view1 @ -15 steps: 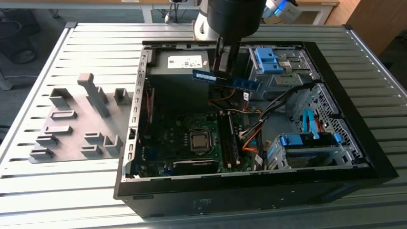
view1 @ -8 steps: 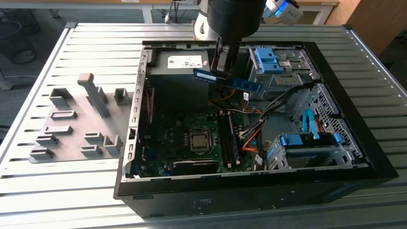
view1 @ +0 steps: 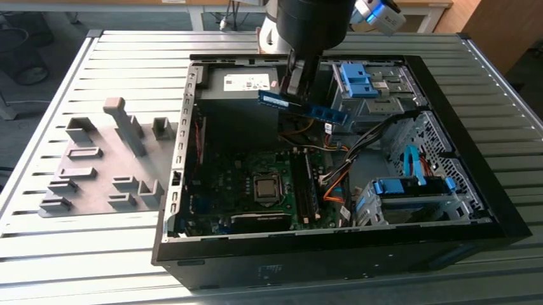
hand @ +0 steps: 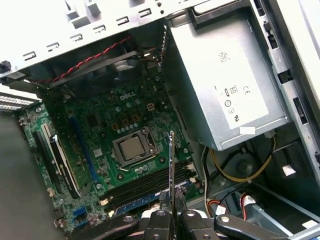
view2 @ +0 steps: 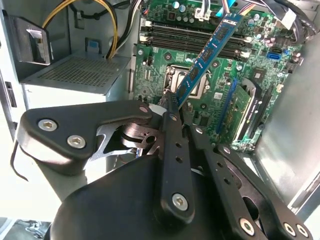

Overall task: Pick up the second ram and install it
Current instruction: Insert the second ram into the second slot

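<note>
Quick tally: one stick, the second ram (view2: pixel 207 52), pinched between the jaws of the one gripper (view2: pixel 172 102). Beneath the jaws there's one motherboard (hand: pixel 100 130) with one CPU socket (hand: pixel 131 148) and four memory slots (view2: pixel 195 37). Off to the jaws' side: one power supply (hand: pixel 225 85) and two blue drive latches (view1: pixel 360 79).

The claw (view2: pixel 175 102) is matte black metal, built of flat link bars (view2: pixel 176 160) with rounded ends. The bars are joined by silver socket-head screws (view2: pixel 180 201) and dotted with small holes. Its outer knuckle (view2: pixel 65 132) is a broad rounded plate carrying two such screws. Behind the links sits a smooth, domed black housing (view2: pixel 115 205). In the exterior view the wrist (view1: pixel 312 25) is a thick black cylinder, with a pale grey-and-blue fitting (view1: pixel 379 14) on the exterior view's right of it.
</note>
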`<state>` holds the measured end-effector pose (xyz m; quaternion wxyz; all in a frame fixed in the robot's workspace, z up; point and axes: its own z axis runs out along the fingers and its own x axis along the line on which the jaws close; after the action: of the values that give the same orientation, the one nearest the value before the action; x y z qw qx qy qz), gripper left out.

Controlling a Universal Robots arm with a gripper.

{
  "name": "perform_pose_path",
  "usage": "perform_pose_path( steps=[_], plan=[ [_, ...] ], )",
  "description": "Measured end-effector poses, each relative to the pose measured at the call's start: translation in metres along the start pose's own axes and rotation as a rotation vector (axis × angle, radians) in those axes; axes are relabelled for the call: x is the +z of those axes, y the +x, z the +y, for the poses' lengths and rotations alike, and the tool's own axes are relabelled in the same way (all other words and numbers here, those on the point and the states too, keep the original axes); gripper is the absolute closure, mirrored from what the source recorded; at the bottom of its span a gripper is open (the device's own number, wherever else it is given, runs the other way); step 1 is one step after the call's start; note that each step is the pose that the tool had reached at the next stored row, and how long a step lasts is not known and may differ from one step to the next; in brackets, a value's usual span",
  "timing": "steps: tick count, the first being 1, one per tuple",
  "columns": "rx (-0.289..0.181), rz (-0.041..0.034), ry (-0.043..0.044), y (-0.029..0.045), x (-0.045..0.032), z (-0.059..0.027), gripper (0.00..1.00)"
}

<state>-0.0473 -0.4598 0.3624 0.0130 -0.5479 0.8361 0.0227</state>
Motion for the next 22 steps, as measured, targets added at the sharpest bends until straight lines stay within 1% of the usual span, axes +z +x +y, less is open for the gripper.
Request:
perform_pose_path(
  steps=[22],
  plan=[
    [0.111,-0.0026,0.0052,0.0000,0.0004,0.0000,0.86]
  ],
)
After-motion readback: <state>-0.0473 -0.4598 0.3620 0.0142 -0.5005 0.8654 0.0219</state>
